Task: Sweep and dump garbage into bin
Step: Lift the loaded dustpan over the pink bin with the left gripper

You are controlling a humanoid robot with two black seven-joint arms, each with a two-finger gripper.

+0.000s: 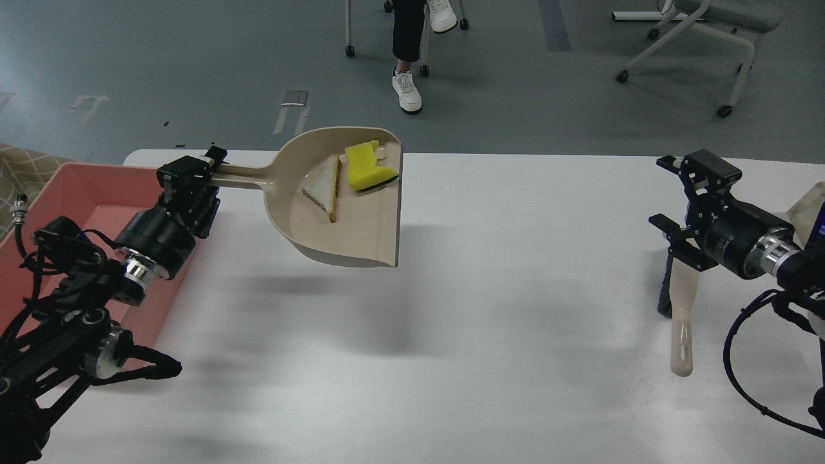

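Sweeping done: left fingers [201,169] grip loaded dustpan [348,212] aloft, garbage [351,177] aboard; right fingers [673,193] open, empty; next, swing left, tip into bin [71,187].

You've got a beige dustpan [348,238] w/ bright yellow sponge scrap [366,169] and white bread triangle, pink bin [84,200], white table [451,322], black-bristled beige brush [680,322].
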